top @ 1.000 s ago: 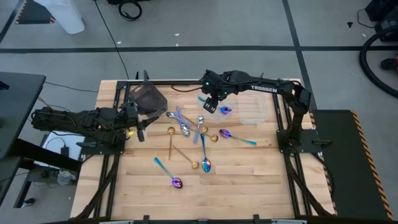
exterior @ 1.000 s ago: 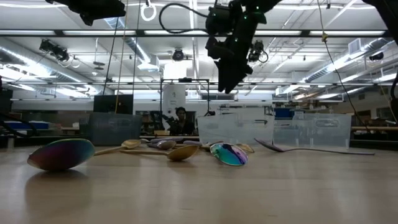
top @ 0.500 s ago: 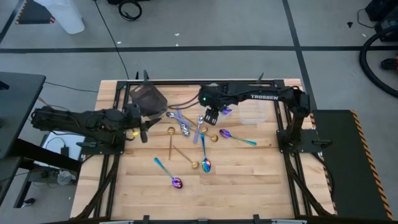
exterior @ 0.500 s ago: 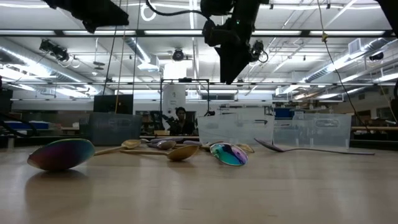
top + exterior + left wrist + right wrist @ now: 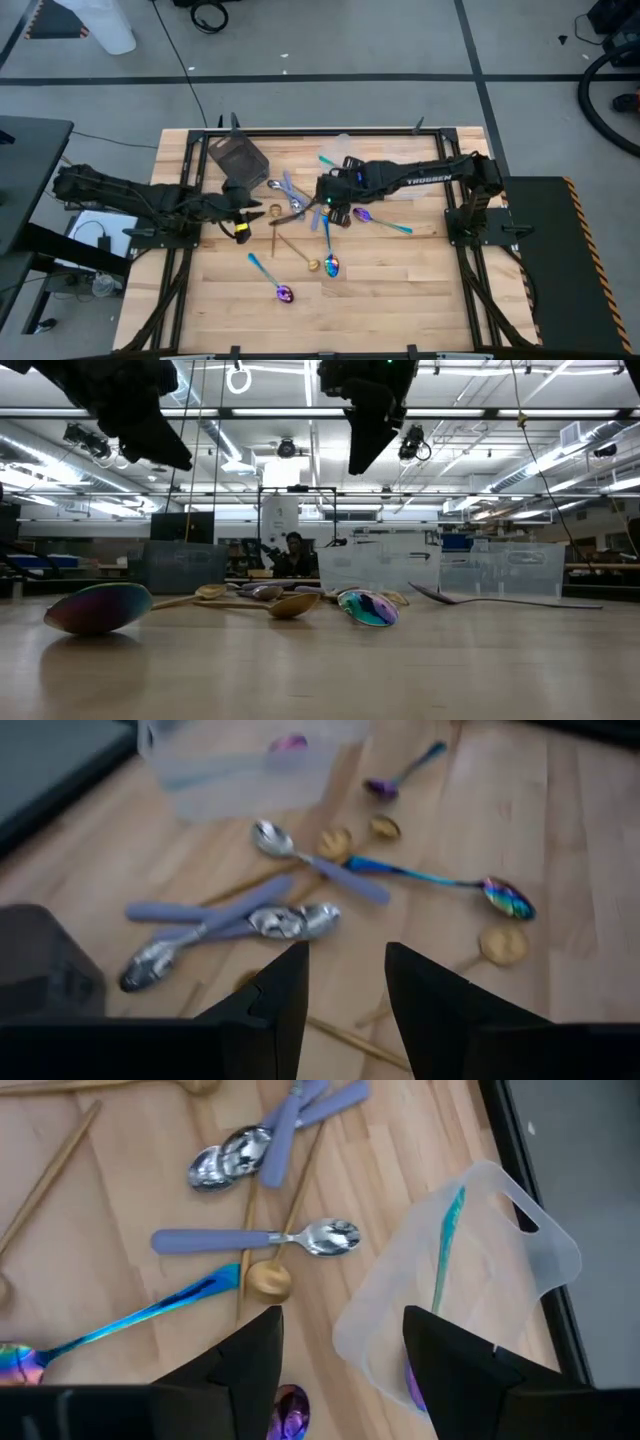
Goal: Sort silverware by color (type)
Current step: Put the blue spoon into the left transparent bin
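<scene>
I am holding my left tool (image 5: 243, 212) low over the desk (image 5: 400, 300), fingers (image 5: 270, 1005) apart and empty, arm stretching in from the left edge toward the pile. The spoons (image 5: 300, 215) are lying scattered mid-desk just beyond it. My right tool (image 5: 330, 195) is reaching down over that same pile, fingers (image 5: 245, 1360) parted, gripping nothing. Farther off, a clear tub (image 5: 470, 1270) is holding a teal-handled spoon (image 5: 445, 1245).

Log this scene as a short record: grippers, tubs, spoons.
left gripper: open, empty, near the loose spoons
right gripper: open, empty, above the loose spoons
clear tub: holds a teal-handled spoon
dark tub: contents cannot be told
loose on table, unsorted: silver spoon, gold spoon, iridescent spoon, others
</scene>
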